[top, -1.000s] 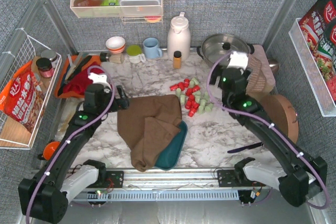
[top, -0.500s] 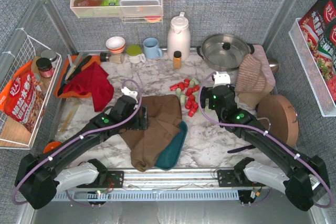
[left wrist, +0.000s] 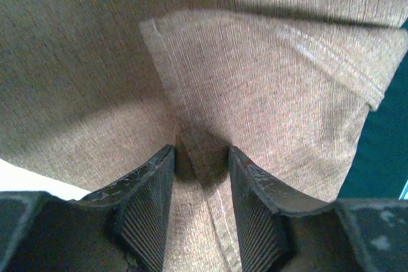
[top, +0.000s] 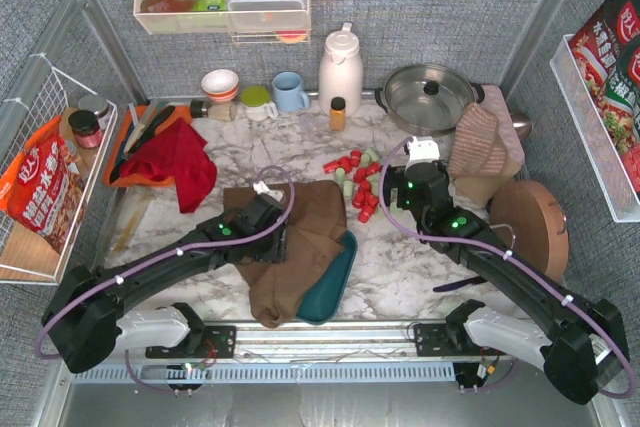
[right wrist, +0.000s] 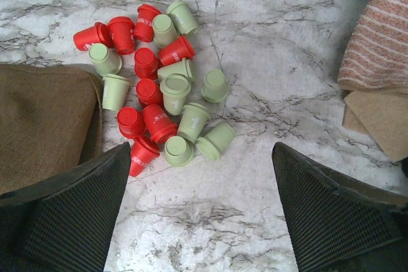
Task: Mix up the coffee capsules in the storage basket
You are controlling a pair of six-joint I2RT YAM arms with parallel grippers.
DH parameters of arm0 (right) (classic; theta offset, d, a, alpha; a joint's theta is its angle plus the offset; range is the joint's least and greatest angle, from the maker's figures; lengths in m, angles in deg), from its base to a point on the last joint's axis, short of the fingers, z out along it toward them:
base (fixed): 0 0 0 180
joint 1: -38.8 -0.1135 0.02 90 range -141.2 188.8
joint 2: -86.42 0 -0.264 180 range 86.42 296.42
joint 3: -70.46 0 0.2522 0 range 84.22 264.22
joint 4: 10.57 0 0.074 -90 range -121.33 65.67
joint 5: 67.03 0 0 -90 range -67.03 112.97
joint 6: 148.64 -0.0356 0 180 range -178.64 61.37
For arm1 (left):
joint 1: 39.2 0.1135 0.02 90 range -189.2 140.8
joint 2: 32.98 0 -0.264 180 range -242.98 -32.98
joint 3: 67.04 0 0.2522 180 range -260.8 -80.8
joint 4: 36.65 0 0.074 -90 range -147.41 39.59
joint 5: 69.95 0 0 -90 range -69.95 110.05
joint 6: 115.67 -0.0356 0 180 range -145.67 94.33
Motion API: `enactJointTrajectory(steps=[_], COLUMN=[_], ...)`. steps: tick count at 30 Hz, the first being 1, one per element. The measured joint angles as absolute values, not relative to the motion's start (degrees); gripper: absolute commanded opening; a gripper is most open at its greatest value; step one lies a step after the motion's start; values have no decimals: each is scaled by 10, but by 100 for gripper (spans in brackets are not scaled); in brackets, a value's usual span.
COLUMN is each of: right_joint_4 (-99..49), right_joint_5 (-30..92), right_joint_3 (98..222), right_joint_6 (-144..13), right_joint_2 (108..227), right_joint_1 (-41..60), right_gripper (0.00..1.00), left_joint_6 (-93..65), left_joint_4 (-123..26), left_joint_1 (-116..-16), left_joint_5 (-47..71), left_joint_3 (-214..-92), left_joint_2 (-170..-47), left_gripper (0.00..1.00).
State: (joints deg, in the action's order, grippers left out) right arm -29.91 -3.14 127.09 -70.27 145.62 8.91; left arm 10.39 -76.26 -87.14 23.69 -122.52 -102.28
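Trainee: Cloth, then, not pods. Is that what the left hand (left wrist: pixel 201 151) went for?

Lead: Yes. A second ago that arm was drawn back towards the left side of the counter (top: pixel 420 257) with its hand spread. It has since reached across onto the brown cloth (top: pixel 300 217), and the fingers have drawn in on a raised fold, which is now between the pads but not yet pinched.

Trainee: And the storage basket (top: pixel 340 267)?

Lead: It is mostly under that cloth. Only its right-hand edge and part of the floor show, teal, at the near middle of the counter.

Trainee: So nothing can be mixed yet.

Lead: That's my reading. The cloth has to come off before the basket is any use.

Trainee: Where are the coffee capsules (right wrist: pixel 159 87)?

Lead: They haven't moved. They sit in a loose red and green cluster on the bare counter just beyond the cloth's far right corner, and I can see none in the basket.

Trainee: And the right hand (right wrist: pixel 201 148)?

Lead: It has swung in from over by the pot to hang just above the cluster. Its fingers are as wide apart as before and hold nothing. It looks ready to gather the capsules once the basket is bare.
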Motion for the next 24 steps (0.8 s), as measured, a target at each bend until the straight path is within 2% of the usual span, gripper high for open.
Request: enactJointTrajectory(steps=[4, 11, 13, 14, 24], right_joint_4=[-298, -298, -298, -298, -298], right_joint_5=[-31, -31, -31, -31, -32], right_joint_3=[1269, 1269, 1269, 1269, 1269], right_joint_6=[-703, -703, -703, -703, -702], right_joint_2=[1456, 1459, 1459, 1459, 1453], right_joint_1=[89, 89, 89, 89, 89], right_gripper=[96, 96, 96, 96, 96], left_joint_6=[114, 141, 149, 149, 157], left_joint_4=[-787, -804, -804, -804, -806], left_joint_1=[-887, -894, -894, -894, -894], left_joint_5=[239, 266, 276, 281, 305], left_joint_3=[-1224, -1206, -1206, -1206, -1229], left_joint_2=[-1007, -945, -931, -927, -902], left_gripper=[31, 15, 2, 0, 0])
